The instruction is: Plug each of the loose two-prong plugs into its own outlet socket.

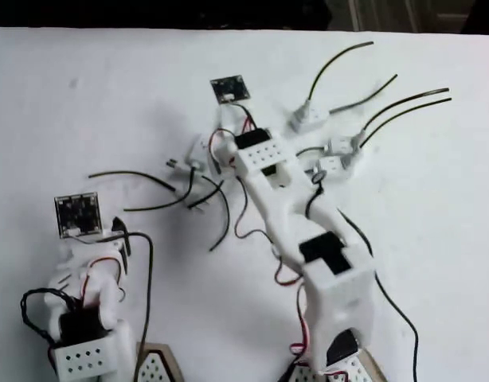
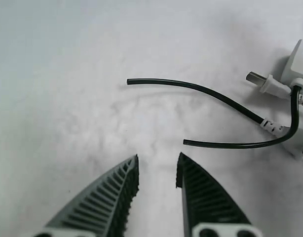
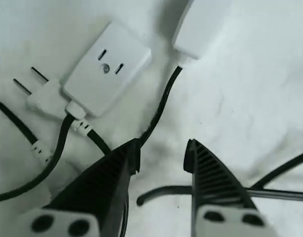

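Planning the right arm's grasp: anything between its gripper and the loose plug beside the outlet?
Yes. Black cables lie between the open right gripper and the plug; another cable runs up to one fingertip. The plug's prongs point away from the outlet.

White perforated arms (image 1: 280, 208), red-black wiring (image 1: 148, 278), dark ribbed claws (image 2: 156, 170).
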You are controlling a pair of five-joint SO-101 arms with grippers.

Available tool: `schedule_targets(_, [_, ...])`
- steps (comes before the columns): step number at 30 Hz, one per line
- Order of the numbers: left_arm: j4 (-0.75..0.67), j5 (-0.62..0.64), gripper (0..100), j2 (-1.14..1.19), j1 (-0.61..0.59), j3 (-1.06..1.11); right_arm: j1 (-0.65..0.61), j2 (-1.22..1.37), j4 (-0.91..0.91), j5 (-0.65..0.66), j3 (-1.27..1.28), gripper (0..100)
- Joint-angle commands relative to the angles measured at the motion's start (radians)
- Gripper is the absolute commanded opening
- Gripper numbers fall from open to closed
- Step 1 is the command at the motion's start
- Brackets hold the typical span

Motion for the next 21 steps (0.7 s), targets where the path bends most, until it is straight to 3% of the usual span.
schedule_targets(1, [-0.003,-0.011,14,-0.007,-0.005,0.002,-0.012,0.056,-0.01,-0.008,-0.101,14.7])
schedule_targets(12, [-0.003,-0.011,14,-0.007,-0.005,0.002,-0.012,0.237,-0.001,-0.006,-0.252,2.1])
schedule_targets(21, [-0.003,-0.011,14,-0.007,-0.005,0.002,-0.01,0.343,0.237,0.002,-0.47,1.8])
